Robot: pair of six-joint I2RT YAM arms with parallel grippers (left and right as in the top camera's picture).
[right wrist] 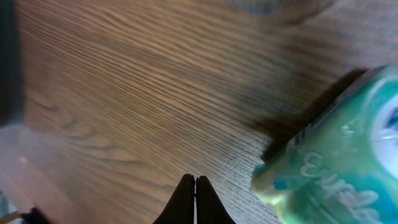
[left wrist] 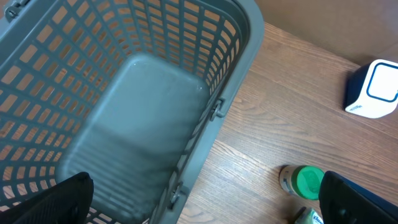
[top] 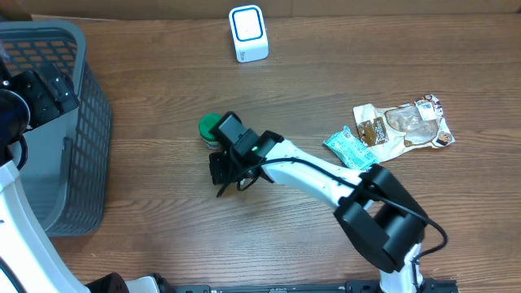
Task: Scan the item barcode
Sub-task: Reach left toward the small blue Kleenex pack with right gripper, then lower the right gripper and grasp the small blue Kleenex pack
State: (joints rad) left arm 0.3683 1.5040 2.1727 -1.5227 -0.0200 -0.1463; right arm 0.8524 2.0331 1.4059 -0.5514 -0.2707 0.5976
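the right fingers (right wrist: pixel 186 200) are shut on nothing beside the green "Extra" pack (left fingers (left wrist: pixel 53 202) spread wide); they should be reopened and centred around it before the scanner (top: pixel 248 32) is approached.

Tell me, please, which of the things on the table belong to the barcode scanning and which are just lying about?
For the job:
- scanner
- green "Extra" pack, probably the item, as it lies nearest the arm
- right gripper, shut on nothing

Lying about:
- basket
- teal packet
- snack bag
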